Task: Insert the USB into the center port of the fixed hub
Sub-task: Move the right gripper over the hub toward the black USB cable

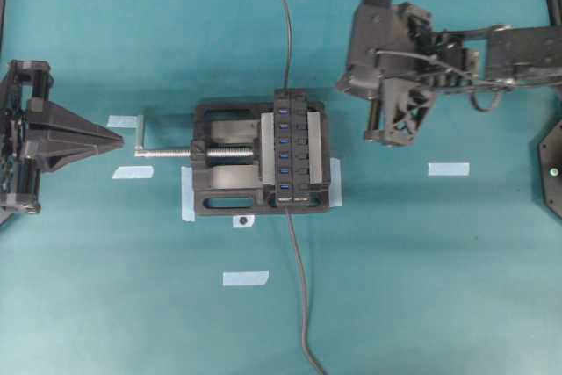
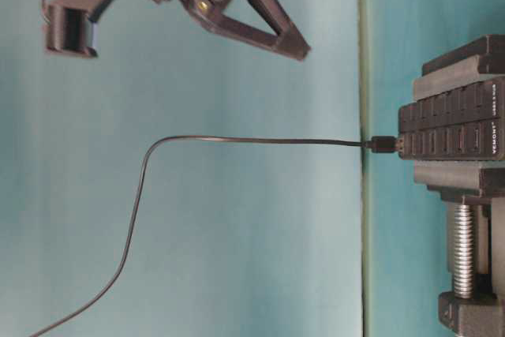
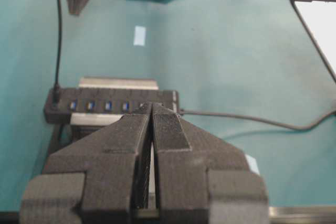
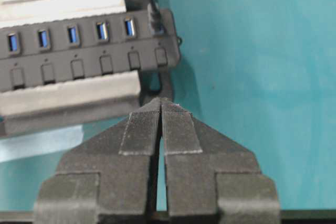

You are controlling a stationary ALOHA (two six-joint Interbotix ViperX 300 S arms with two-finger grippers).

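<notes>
The fixed hub point(image 1: 291, 148) is clamped upright in the vise, with its blue sockets facing up. The USB point(image 2: 384, 144) is a small black plug sitting in the socket at the hub's far end point(image 4: 154, 15), and its thin cable point(image 1: 283, 6) runs away over the back of the table. My left gripper point(image 1: 118, 138) is shut and empty, left of the vise crank; in its wrist view it point(image 3: 152, 106) points at the hub point(image 3: 105, 106). My right gripper point(image 1: 342, 85) is shut and empty, raised to the right of the hub's USB end point(image 4: 160, 99).
A black vise point(image 1: 219, 195) with a silver screw and crank point(image 1: 145, 142) holds the hub. A second cable point(image 1: 303, 305) leaves the hub's near end toward the front edge. Blue tape strips point(image 1: 448, 169) point(image 1: 246, 278) mark the teal table.
</notes>
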